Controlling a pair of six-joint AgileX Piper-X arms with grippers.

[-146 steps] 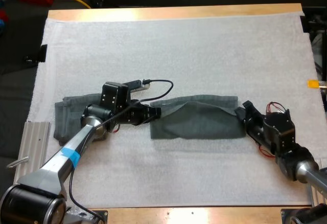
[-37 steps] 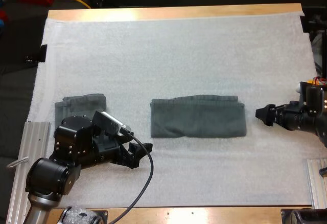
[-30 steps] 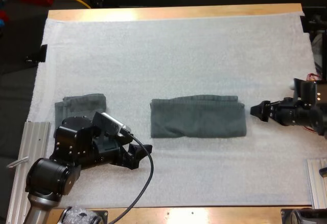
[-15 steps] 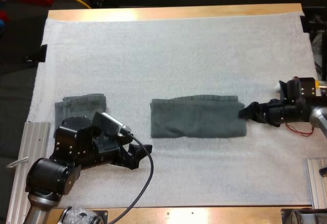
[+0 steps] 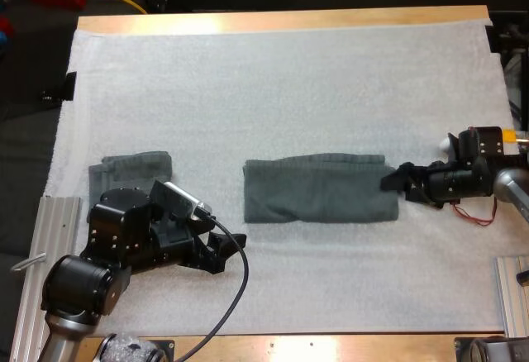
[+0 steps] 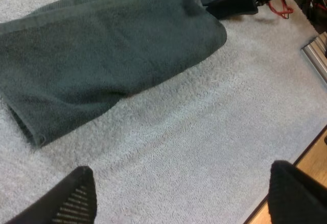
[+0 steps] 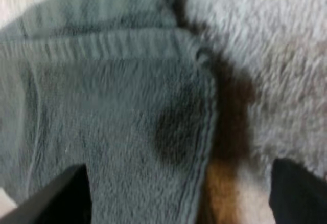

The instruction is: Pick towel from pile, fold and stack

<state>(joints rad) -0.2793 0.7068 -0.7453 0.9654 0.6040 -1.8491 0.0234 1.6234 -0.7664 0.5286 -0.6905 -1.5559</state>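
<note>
We find the dark grey-green terry towel, folded into a long band (image 5: 318, 190), lying flat at the middle of the white terry cloth (image 5: 289, 81), its long axis running left to right across the table. The right gripper (image 5: 390, 182) is at the band's right short end, pointing along that axis. Its fingers (image 7: 76, 193) stand wide apart over the hemmed edge and have hold of nothing. The left gripper (image 5: 230, 250) is near the band's left near corner but apart from it, fingers likewise spread and empty. A second, smaller dark grey-green folded towel (image 5: 136, 166) lies beyond the left arm, well left of the band. In our judgement the right arm is the better placed: the end it must take lies directly under its tips.
</note>
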